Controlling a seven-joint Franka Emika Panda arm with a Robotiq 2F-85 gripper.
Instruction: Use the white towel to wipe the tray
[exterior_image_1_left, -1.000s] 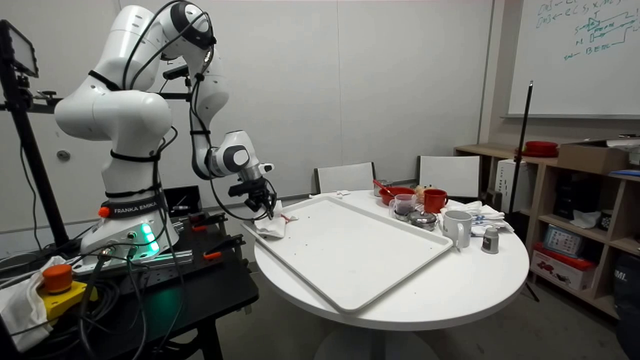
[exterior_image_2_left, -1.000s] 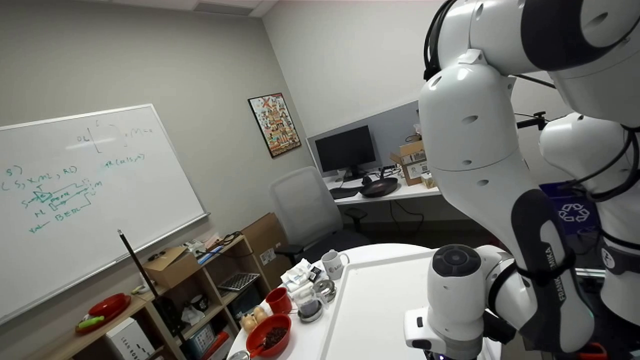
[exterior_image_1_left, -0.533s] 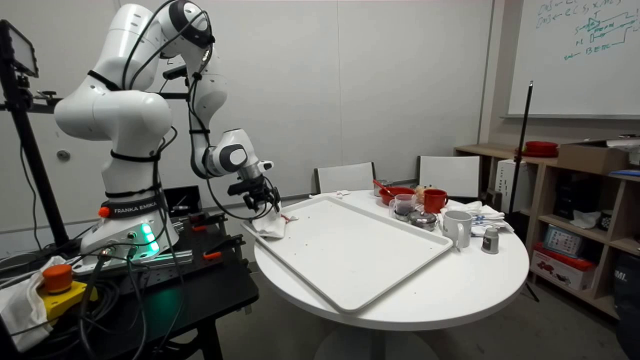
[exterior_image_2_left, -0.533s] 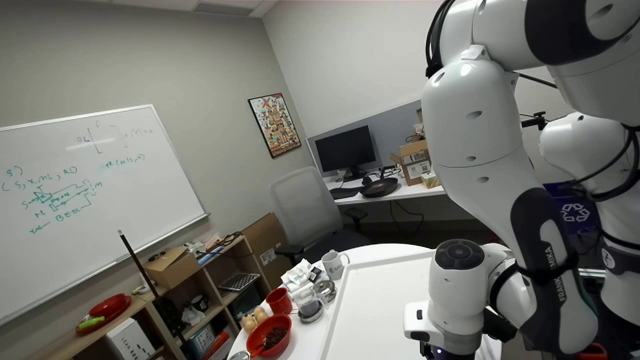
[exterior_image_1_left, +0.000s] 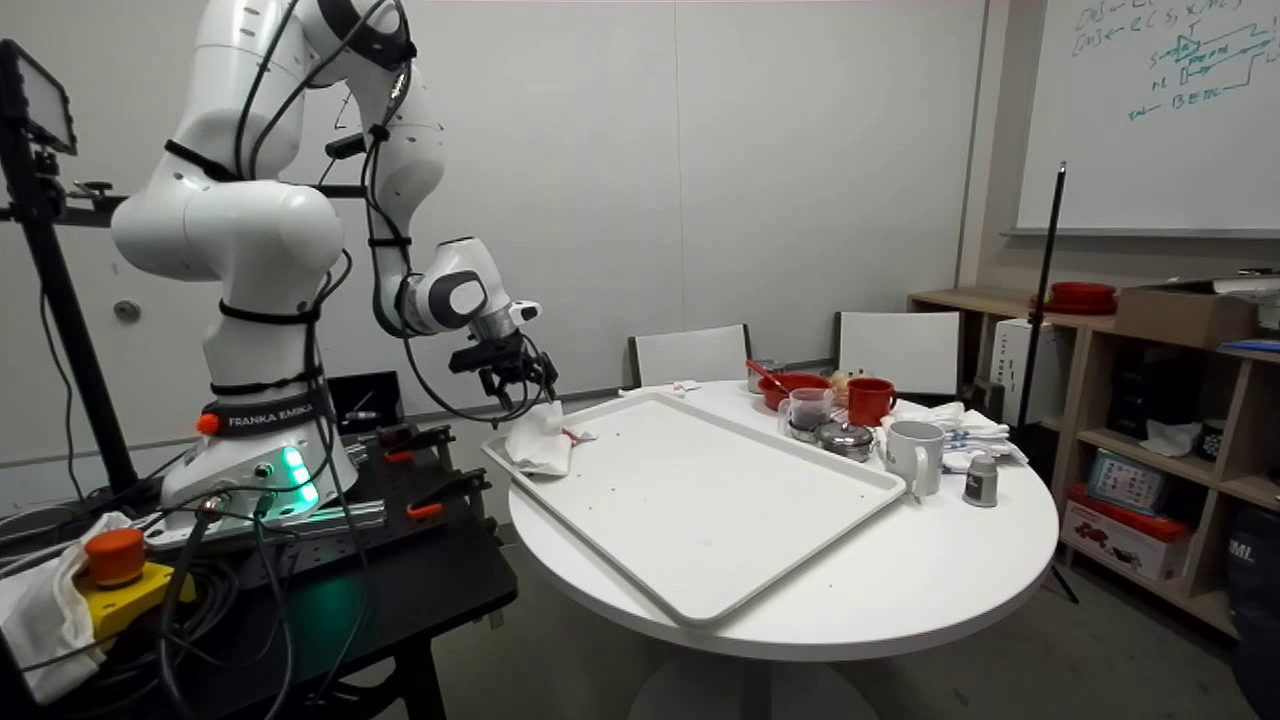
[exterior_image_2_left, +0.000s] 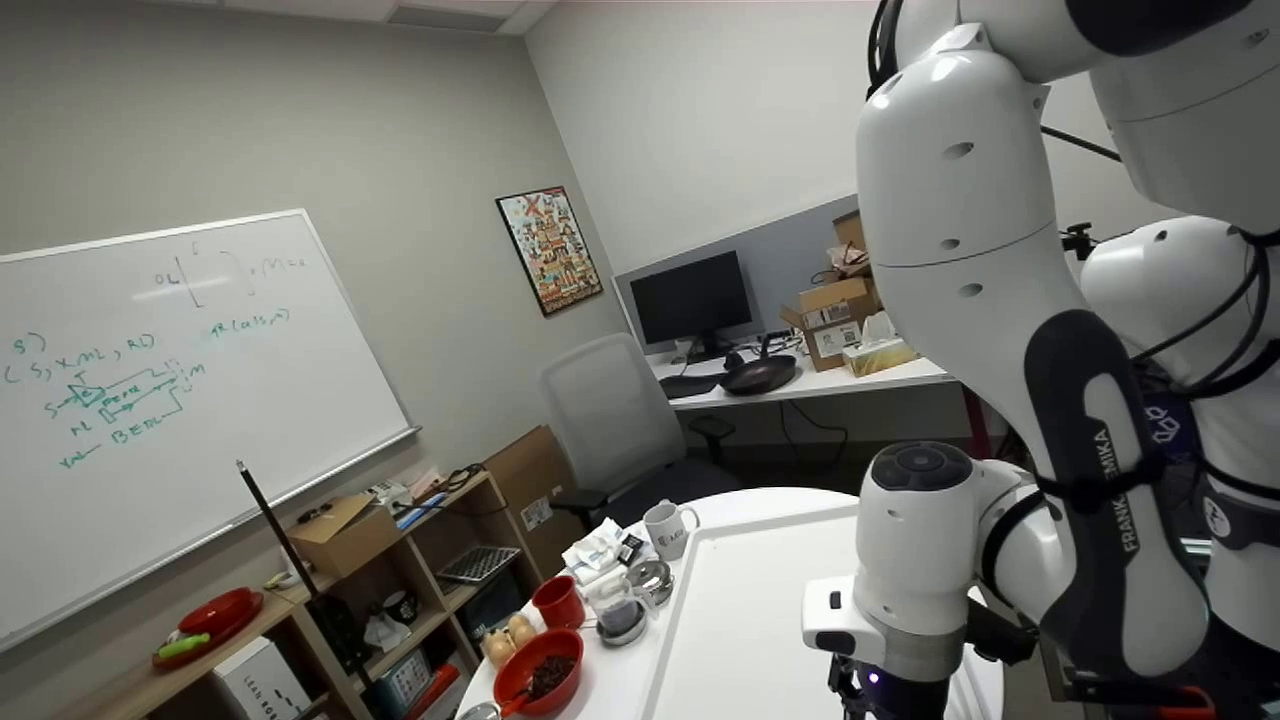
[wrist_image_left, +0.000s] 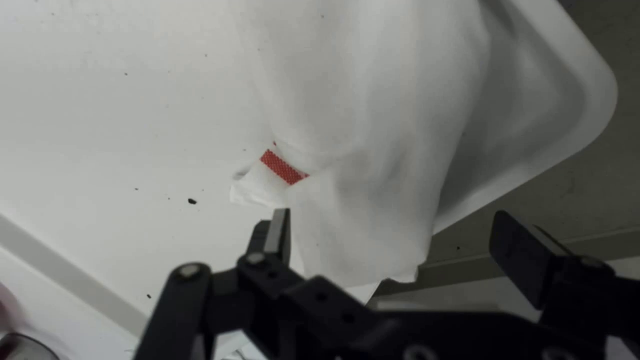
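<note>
Gripper (wrist_image_left: 395, 240): released, jaws wide apart, nothing held; higher than 1 s ago.
Tray (exterior_image_1_left: 720, 510): beneath the gripper, extending ahead.
White towel (wrist_image_left: 365, 135): just below the jaws, unmoved, crumpled at the tray's corner.
Dark specks (wrist_image_left: 192, 201): beside the towel; wiping seems unfinished, a fresh grasp likely needed.

Grey wall (exterior_image_2_left: 330, 120), whiteboard (exterior_image_2_left: 190, 420), wooden shelving (exterior_image_1_left: 1145, 455)
</note>
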